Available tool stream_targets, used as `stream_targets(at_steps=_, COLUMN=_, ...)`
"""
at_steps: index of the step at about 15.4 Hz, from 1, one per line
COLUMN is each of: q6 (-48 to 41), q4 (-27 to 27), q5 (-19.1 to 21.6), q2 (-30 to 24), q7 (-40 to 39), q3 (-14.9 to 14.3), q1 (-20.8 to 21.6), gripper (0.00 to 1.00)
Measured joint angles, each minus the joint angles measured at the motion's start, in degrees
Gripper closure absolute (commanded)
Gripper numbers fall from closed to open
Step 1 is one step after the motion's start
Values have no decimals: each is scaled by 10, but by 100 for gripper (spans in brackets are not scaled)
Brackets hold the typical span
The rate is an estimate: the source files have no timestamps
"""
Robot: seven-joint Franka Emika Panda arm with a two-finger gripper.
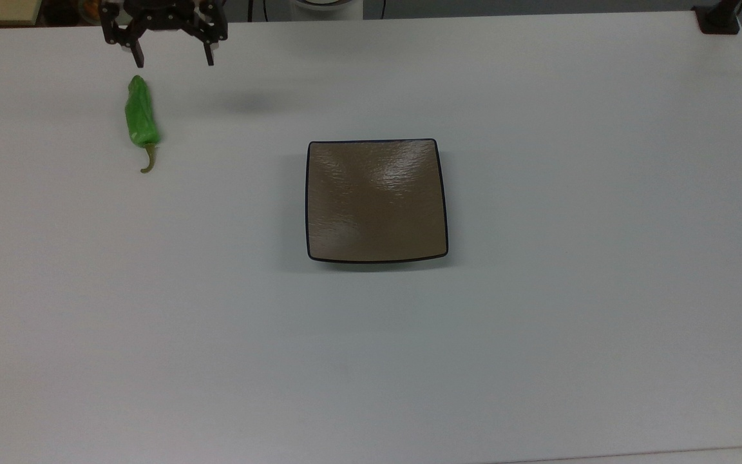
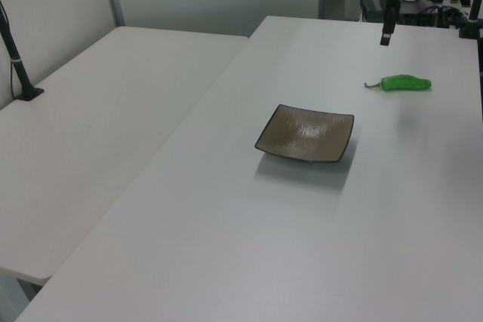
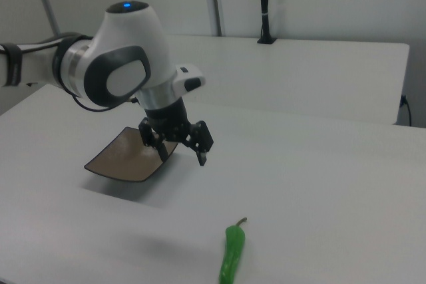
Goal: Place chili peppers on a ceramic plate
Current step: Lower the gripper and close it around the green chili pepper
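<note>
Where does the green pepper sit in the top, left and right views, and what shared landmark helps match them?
Top view: the pepper lies on the table near the upper left, stem pointing down the picture.
Left view: at the right, stem toward the left view's left.
Right view: bottom centre, stem pointing up the picture.
Shared landmark: the brown plate, apart from the pepper in each.
</note>
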Motion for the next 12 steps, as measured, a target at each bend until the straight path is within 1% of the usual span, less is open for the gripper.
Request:
stream_targets(at_steps=4, q6=31, q4=-16, q5=-8, q2=30, q7=-36, q3=-9, q1=-19, gripper=0)
stream_targets(at_steps=8, q6=77, q4=-19, q5=-9, q2=86, q7=-96, q3=-16, q1=-46, gripper=0)
stream_targets(at_steps=12, q6=81, q4=-19, q5=-18, q2=137, q7=-130, q3=-16, q1=-63, gripper=0)
